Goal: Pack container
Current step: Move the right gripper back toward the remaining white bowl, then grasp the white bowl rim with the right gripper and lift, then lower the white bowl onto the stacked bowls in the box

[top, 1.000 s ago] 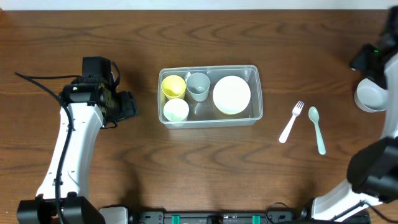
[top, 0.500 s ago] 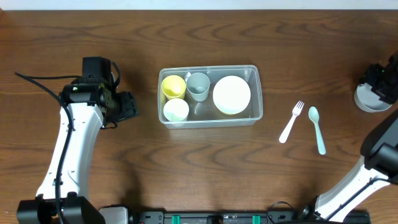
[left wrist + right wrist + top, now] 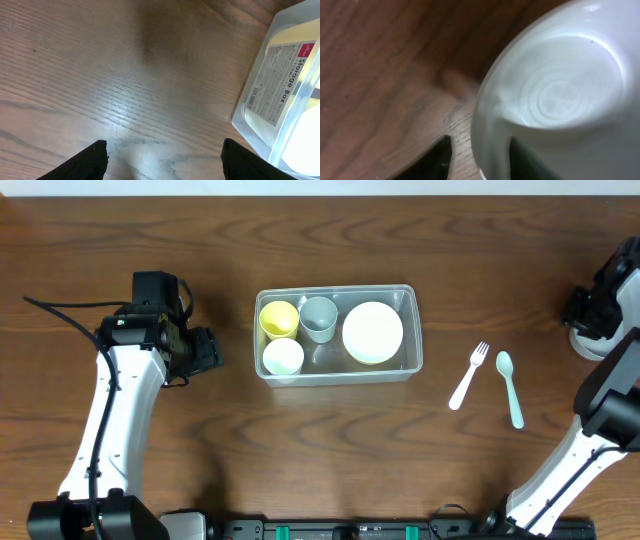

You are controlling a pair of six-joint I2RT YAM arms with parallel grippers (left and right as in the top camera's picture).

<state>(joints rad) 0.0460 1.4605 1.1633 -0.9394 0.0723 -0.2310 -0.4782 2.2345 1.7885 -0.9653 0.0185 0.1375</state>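
At frame centre, the container (image 3: 340,375) is packed with three cups (image 3: 279,319) and a white bowl (image 3: 372,332). Fork (image 3: 468,376), spoon (image 3: 510,388) and the grey bowl (image 3: 560,90) at far right are left. The right gripper (image 3: 480,155) is spread astride its rim. The left gripper (image 3: 165,160) is open and empty.

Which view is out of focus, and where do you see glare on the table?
Right wrist view: the pale bowl is too close, soft and blurred. Left wrist view: sharp, the container label is readable, with a pale glare patch on the table. Overhead view: sharp and evenly lit.
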